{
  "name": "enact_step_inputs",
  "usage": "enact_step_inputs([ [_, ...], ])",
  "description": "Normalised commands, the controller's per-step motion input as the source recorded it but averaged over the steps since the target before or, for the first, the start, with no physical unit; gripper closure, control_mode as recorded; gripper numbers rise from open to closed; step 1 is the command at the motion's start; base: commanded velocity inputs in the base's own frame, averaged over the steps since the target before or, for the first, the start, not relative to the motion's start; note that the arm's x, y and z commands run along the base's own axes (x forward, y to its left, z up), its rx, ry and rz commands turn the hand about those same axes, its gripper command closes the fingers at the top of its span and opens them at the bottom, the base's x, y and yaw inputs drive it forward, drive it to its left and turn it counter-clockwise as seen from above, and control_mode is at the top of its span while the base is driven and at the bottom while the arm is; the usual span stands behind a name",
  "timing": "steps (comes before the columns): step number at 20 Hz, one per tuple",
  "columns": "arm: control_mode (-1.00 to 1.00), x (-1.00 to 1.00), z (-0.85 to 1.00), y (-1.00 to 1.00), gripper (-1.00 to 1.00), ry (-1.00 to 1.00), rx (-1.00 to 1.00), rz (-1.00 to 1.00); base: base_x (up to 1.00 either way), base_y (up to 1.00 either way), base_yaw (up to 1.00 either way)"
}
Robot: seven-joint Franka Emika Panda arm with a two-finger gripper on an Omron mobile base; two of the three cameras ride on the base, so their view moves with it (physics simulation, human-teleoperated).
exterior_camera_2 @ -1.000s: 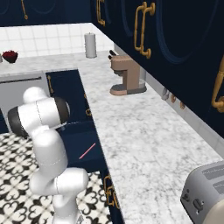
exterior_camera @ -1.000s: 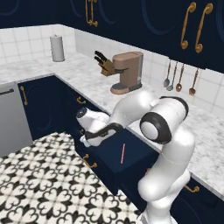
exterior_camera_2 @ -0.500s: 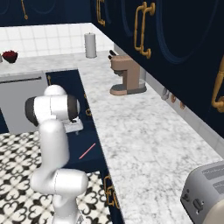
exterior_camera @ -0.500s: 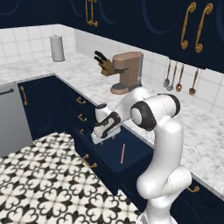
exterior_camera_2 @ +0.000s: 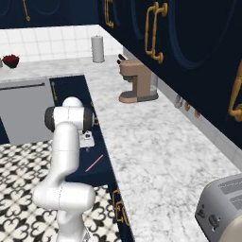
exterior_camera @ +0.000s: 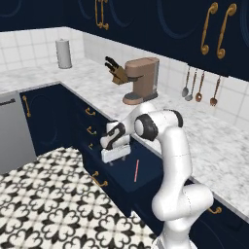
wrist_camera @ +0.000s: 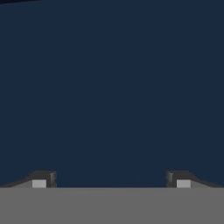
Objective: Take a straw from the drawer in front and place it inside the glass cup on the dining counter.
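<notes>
Navy drawer (exterior_camera: 127, 174): pulled out under the marble surface (exterior_camera: 214, 146); this step looks done.
Straw (exterior_camera: 136, 170): red-pink, lying loose on the drawer floor, untouched; in the right base view it lies at about 5 o'clock from the hand.
Gripper (exterior_camera: 115, 154): hovers over the drawer's far end, at about 10 o'clock from the straw, near it but apart.
Fingers (wrist_camera: 40, 179): set wide apart, nothing between them; the hand view faces plain navy.
Done so far: drawer open, hand above it.
Left: centre on the straw, grasp, lift, carry it to the dining counter, drop it into the glass cup.
</notes>
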Motion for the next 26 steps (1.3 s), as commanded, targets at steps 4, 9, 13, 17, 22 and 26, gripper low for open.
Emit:
enact_step_inputs([
  [4, -1.00, 0.00, -0.50, 0.33, -1.00, 0.05, 0.05, 0.05, 0.00, 0.00, 0.00],
  [9, -1.00, -0.30, -0.20, 0.44, -1.00, 0.00, 0.05, 0.07, 0.00, 0.00, 0.00],
  [13, -1.00, -0.61, -0.03, 0.52, -1.00, -0.01, 0.05, 0.03, 0.00, 0.00, 0.00],
  [17, -1.00, -0.94, 0.00, 0.69, -1.00, -0.05, 0.03, 0.01, 0.00, 0.00, 0.00],
  [22, -1.00, -1.00, 0.12, 0.73, -1.00, -0.09, 0.01, 0.00, 0.00, 0.00, 0.00],
  [26, -1.00, -0.72, 0.64, 0.19, -1.00, -0.26, 0.00, -0.03, 0.00, 0.00, 0.00],
])
